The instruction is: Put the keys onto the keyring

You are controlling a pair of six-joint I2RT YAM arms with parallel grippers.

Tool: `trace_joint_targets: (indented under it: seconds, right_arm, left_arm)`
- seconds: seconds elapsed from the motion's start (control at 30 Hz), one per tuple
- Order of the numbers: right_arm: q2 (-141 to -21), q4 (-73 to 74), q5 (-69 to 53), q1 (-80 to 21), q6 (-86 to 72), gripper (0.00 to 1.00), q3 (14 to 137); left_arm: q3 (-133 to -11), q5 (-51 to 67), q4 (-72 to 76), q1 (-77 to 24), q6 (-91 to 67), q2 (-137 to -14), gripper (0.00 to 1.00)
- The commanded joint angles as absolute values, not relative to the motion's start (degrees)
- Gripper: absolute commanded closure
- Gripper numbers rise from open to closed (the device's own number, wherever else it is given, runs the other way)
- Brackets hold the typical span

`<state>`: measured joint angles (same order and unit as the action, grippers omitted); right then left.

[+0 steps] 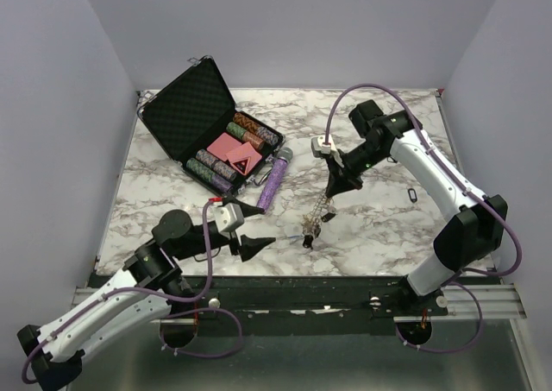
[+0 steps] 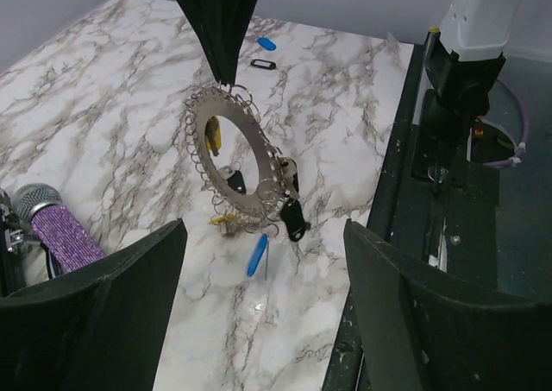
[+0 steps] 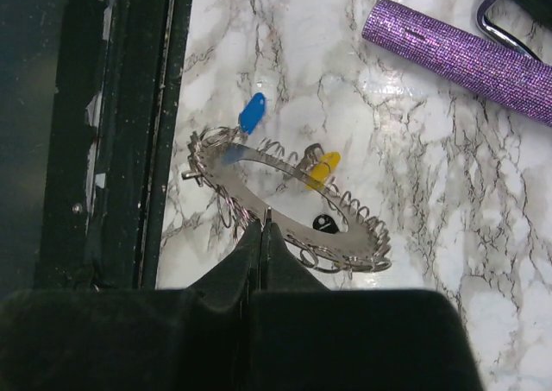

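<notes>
The keyring (image 2: 259, 162) is a flat silver ring edged with small wire loops. It hangs upright over the marble, and my right gripper (image 3: 263, 227) is shut on its top rim. A black-headed key (image 2: 293, 218) and yellow-capped keys (image 3: 325, 165) dangle from it. A blue-capped key (image 2: 257, 255) sits at the ring's low edge, and I cannot tell whether it is attached. My left gripper (image 2: 264, 231) is open, raised and level, pointing at the ring from a short way off with nothing between its fingers. From above, the keyring (image 1: 317, 218) hangs between the right gripper (image 1: 332, 188) and the left gripper (image 1: 263, 242).
A purple glittery tube (image 1: 274, 179) lies left of the ring. Beyond it an open black case (image 1: 185, 106) holds chips and cards. A blue tag (image 2: 266, 43) and a black tag (image 2: 263, 64) lie farther out on the marble. The table's dark front rail (image 2: 392, 192) runs just right of the ring.
</notes>
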<state>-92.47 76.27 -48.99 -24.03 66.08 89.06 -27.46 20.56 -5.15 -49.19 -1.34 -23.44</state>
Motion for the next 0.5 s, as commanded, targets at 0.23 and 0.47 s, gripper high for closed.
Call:
trace_joint_targets:
  seconds: [0.23,0.47]
  right_arm:
    - [-91.23,80.86,-54.06,-25.83,67.76,0.99,89.48]
    - [-89.56,80.51,-56.33,-27.86,71.18,0.99,85.70]
  left_arm:
    - [-30.32,22.33,-0.26,-48.96,-0.26,-30.94,0.20]
    - [-28.48,25.57,7.18,-48.96,-3.50,-33.13,0.22]
